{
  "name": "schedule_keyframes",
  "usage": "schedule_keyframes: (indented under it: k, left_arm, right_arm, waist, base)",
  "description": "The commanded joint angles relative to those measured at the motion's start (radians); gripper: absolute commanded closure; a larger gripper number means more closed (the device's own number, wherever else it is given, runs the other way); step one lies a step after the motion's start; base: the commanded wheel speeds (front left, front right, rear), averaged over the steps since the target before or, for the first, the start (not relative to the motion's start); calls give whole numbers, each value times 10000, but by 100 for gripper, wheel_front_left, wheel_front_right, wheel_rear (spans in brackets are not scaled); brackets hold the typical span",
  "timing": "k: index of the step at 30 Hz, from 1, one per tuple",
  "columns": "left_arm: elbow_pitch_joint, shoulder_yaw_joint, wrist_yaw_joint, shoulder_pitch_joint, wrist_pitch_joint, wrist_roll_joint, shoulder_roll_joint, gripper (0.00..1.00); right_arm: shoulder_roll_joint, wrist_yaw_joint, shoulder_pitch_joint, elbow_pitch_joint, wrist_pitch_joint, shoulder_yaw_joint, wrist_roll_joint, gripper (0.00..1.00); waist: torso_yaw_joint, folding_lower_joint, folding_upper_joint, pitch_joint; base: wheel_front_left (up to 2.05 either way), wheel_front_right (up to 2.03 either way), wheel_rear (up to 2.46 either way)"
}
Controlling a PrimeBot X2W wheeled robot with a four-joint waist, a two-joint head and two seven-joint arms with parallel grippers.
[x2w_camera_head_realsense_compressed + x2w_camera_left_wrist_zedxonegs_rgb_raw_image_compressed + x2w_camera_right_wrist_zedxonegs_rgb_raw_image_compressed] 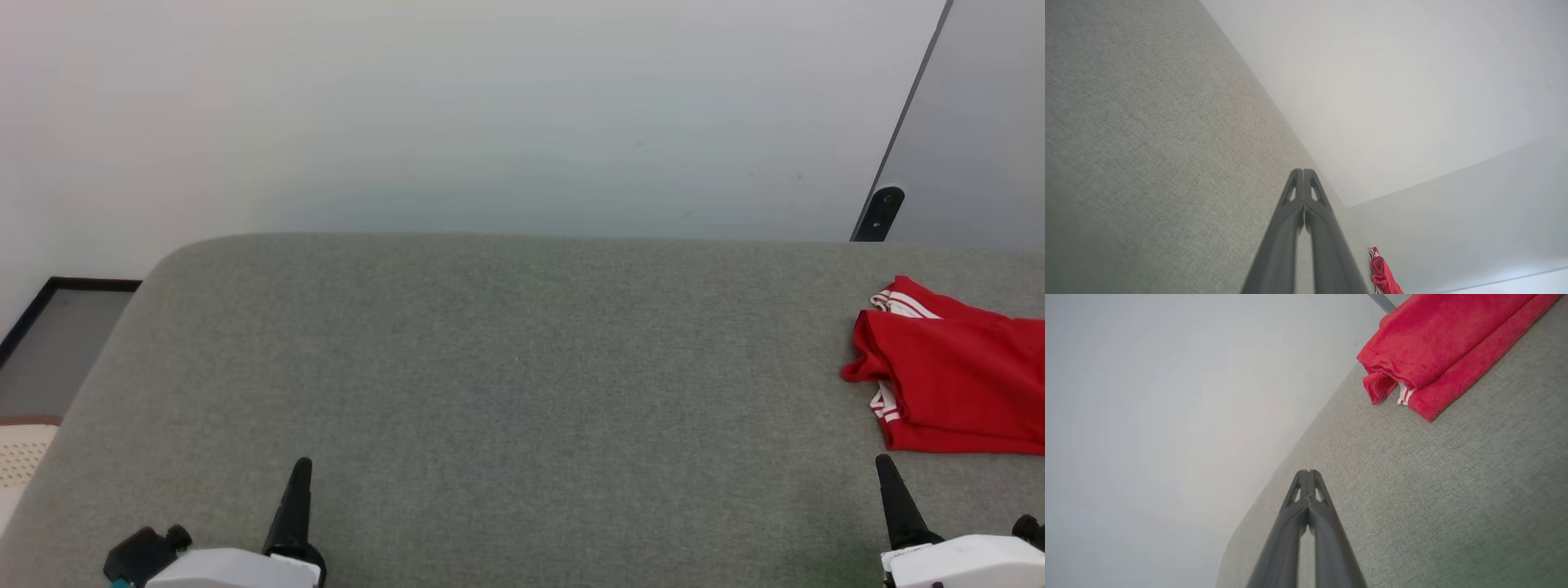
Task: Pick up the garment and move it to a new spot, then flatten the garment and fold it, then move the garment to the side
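The garment [955,384], red with white-red striped trim, lies folded in a compact stack at the right edge of the grey fabric surface [506,367]. It also appears at the top right of the right wrist view [1437,339] and as a red sliver low in the left wrist view [1383,275]. My right gripper [884,464] is shut and empty, just below and left of the garment, apart from it. My left gripper [302,465] is shut and empty at the lower left, far from the garment. Both pairs of fingertips meet in the wrist views [1303,171] [1308,473].
A pale wall [490,114] rises behind the grey surface. A dark post with a black bracket [880,214] stands at the back right. To the left, past the surface's rounded corner, a dark-framed panel [57,343] and a cream perforated object [20,457] sit lower down.
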Motion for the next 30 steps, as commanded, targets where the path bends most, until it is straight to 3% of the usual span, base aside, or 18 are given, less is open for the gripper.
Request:
schedule_keyframes:
  k: [1,30]
  left_arm:
    - [-122,51,2,-261,66,-244,14,100]
    - [-154,307,3,-610,773,-2795,-123,100]
  right_arm:
    - [9,-7,-267,-148,56,-43,278,100]
    - [126,-9,-460,-493,754,-236,2994,100]
  waist:
    - [-2,0,-1,14]
    - [-42,0,-1,339]
  base:
    - [0,0,0]
    - [0,0,0]
